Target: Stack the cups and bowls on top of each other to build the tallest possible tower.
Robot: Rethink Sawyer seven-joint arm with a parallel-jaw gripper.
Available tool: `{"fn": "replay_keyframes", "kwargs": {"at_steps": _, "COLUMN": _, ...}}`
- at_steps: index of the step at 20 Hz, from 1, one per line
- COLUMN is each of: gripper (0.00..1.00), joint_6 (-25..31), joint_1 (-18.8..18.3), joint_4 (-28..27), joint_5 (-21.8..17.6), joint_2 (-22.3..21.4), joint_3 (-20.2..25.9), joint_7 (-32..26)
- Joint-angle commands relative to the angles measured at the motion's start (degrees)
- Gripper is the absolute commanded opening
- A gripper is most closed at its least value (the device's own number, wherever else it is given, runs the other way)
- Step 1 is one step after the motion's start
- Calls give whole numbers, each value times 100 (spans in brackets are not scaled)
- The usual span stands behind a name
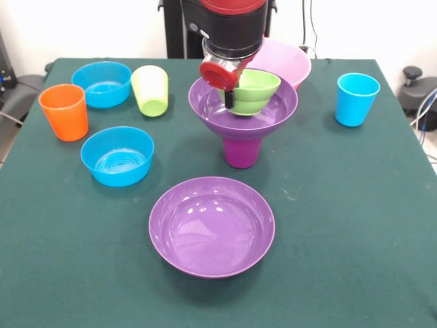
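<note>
In the front view the purple cup (pixel 241 152) stands upright at the table's middle with a wide purple bowl (pixel 278 113) on top of it. The small ribbed green bowl (pixel 258 90) sits tilted inside that bowl. My gripper (pixel 230 100) comes down from above and is shut on the green bowl's left rim. The second wide purple bowl (pixel 212 225) lies in front. Two small blue bowls (pixel 102 83) (pixel 117 156), the orange cup (pixel 64 111) and the lime green cup (pixel 150 90) stand at the left. The light blue cup (pixel 356 99) stands at the right.
The big pink bowl (pixel 292 61) sits just behind the stack, partly hidden by my arm. The table has a dark green cloth (pixel 341 225). The robot's pedestal stands at the far edge.
</note>
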Motion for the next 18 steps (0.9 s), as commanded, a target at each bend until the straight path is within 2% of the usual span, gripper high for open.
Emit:
{"fn": "replay_keyframes", "kwargs": {"at_steps": 1, "gripper": 0, "joint_6": -317, "joint_1": 42, "joint_4": 181, "joint_5": -267, "joint_2": -14, "joint_3": 109, "joint_7": 355}}
{"fn": "replay_keyframes", "kwargs": {"at_steps": 5, "gripper": 0, "joint_6": -147, "joint_1": 93, "joint_4": 132, "joint_5": -359, "joint_2": -21, "joint_3": 45, "joint_7": 293}}
{"fn": "replay_keyframes", "kwargs": {"at_steps": 18, "gripper": 0, "joint_6": -294, "joint_1": 44, "joint_4": 185, "joint_5": -355, "joint_2": -39, "joint_3": 110, "joint_7": 239}}
